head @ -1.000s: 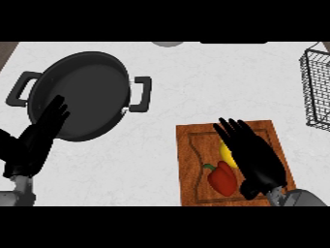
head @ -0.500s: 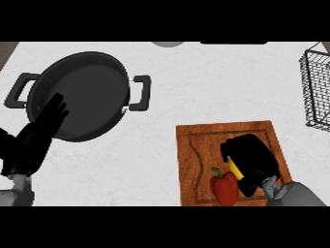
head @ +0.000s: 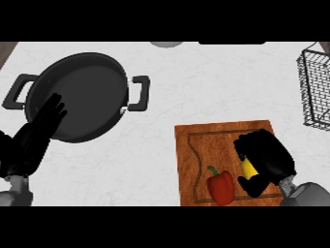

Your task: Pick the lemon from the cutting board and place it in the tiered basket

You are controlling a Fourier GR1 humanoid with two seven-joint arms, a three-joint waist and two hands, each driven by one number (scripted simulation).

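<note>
Lemon is seen only as a narrow strip of bright yellow on the wooden cutting board, most of it being covered by the right hand; its full shape cannot be made out. The right hand is curled down over the fruit, with the fingers bent round it on the far side and the thumb closed in below, so that the lemon is enclosed in the grasp while still lying low over the board's right half. A red bell pepper with a green stem is placed just beside the lemon, to its left, near the board's front edge. The tiered basket, made of dark wire, is set at the right edge of the view, well apart from the board. A black two-handled pan is placed on the white counter at the left. The left hand is held open with its fingers straight, and its fingertips overlap the near rim of the pan.
</note>
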